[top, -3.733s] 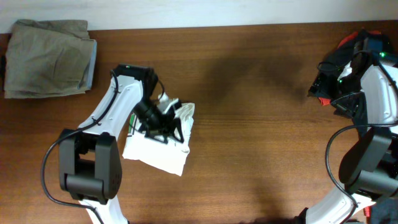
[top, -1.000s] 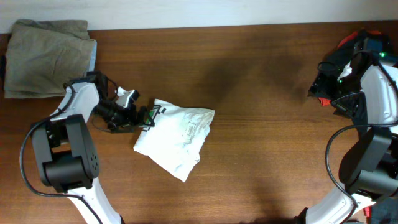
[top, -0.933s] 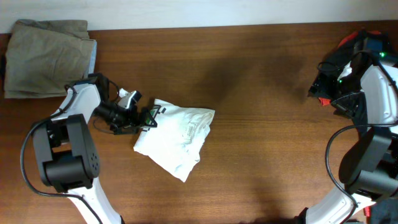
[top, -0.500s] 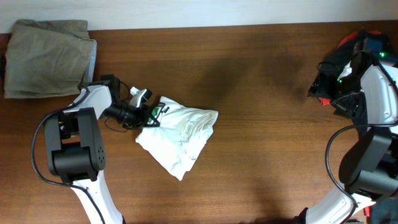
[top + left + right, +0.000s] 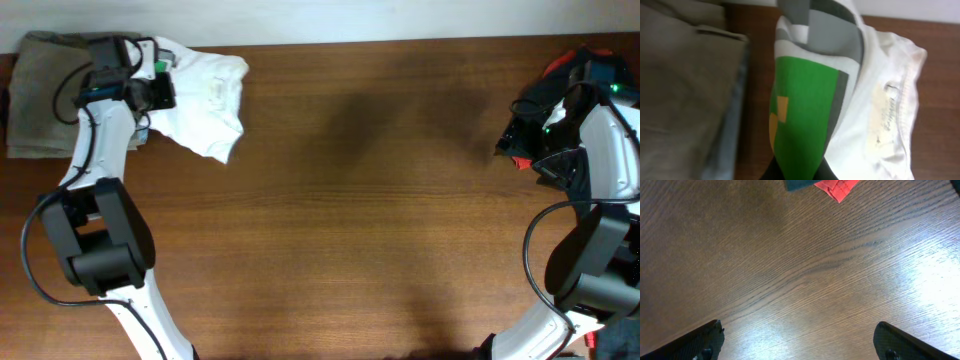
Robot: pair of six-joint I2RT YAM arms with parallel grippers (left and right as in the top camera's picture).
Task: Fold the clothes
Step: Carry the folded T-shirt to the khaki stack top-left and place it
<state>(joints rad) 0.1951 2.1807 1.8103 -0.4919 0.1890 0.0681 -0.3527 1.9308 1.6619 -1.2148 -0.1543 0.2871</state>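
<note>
The clothes, a bunched white T-shirt, are at the back left of the table, partly lifted, with one edge over the folded olive-khaki garment. My left gripper is shut on the shirt at its collar end. In the left wrist view the shirt's green print fills the middle, rising out of my left gripper, with white cloth to its right. My right gripper stands open over bare wood at the far right, nothing between its fingers.
A black shirt with red trim lies in the back right corner; a red scrap of it shows at the top of the right wrist view. The khaki garment lies just left of the held shirt. The table's back edge is close.
My left gripper shut on the white shirt's edge and carried it from the middle left of the table to the back left, beside the khaki garment. The right arm has not moved.
</note>
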